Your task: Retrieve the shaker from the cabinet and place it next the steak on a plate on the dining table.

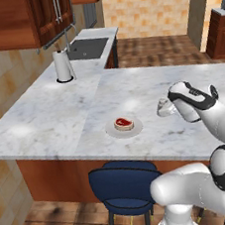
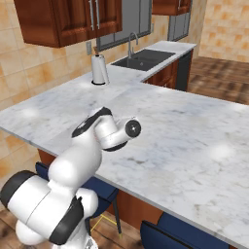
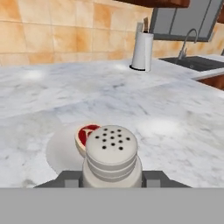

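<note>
**Operator:** Starting with the hand view: nearest the lens is the shaker, its holed cap up, sitting upright between my gripper tips, which are pinched on its body. Just beyond it I see the steak on the plate, and far back a paper-towel roll by the sink.

**Spotter:** So you're over the dining table already?

**Operator:** Yes. In the left base view, a blue stool is closest to me, then the dining table. The shaker sits in the gripper low over the marble, near the plate but off to its right, apart from the rim. The steak lies mid-plate.

**Spotter:** And the right base view?

**Operator:** My own arm blocks the spot; I just see the marble table and the paper-towel roll.

**Spotter:** How will you finish?

**Operator:** I'd judge the placing is what's left. I'd keep the shaker upright, lower straight until its base meets the marble beside the plate, then part the tips and lift straight up so I don't tip it.
</note>
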Available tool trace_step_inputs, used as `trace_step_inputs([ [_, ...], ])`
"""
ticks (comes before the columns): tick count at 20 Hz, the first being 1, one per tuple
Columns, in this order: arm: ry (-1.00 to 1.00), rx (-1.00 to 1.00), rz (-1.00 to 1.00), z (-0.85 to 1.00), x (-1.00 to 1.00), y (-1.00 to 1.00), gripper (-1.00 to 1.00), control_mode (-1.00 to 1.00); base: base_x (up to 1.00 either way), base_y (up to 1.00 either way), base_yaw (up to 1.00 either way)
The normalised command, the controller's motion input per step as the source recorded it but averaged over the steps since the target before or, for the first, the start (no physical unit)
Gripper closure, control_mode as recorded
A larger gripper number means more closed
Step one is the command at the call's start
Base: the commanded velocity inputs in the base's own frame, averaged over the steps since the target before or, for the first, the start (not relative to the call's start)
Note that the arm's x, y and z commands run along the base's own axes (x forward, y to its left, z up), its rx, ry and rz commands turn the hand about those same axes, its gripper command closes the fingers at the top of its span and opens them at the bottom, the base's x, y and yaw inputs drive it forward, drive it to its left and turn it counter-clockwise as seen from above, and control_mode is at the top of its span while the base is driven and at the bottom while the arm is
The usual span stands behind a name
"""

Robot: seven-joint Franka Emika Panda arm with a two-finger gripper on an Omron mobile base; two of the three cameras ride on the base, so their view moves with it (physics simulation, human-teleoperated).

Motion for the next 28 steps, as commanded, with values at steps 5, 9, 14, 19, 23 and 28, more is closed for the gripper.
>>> trace_step_inputs([
  [5,0.00,-0.03,0.00,-0.34,0.25,0.00,1.00,-1.00,0.00,0.00,0.00],
  [9,0.00,0.00,0.00,-0.35,0.23,0.00,1.00,-1.00,0.00,0.00,0.00],
  [14,0.00,0.00,0.00,-0.28,0.21,0.00,1.00,-1.00,0.00,0.00,0.00],
  [19,0.00,0.00,0.00,-0.23,0.18,-0.01,1.00,-1.00,0.00,0.00,0.00],
  [23,0.00,0.00,0.00,-0.25,0.16,-0.11,1.00,-1.00,0.00,0.00,0.00],
  [28,0.00,0.00,0.00,-0.25,0.18,-0.18,1.00,-1.00,0.00,0.00,0.00],
])
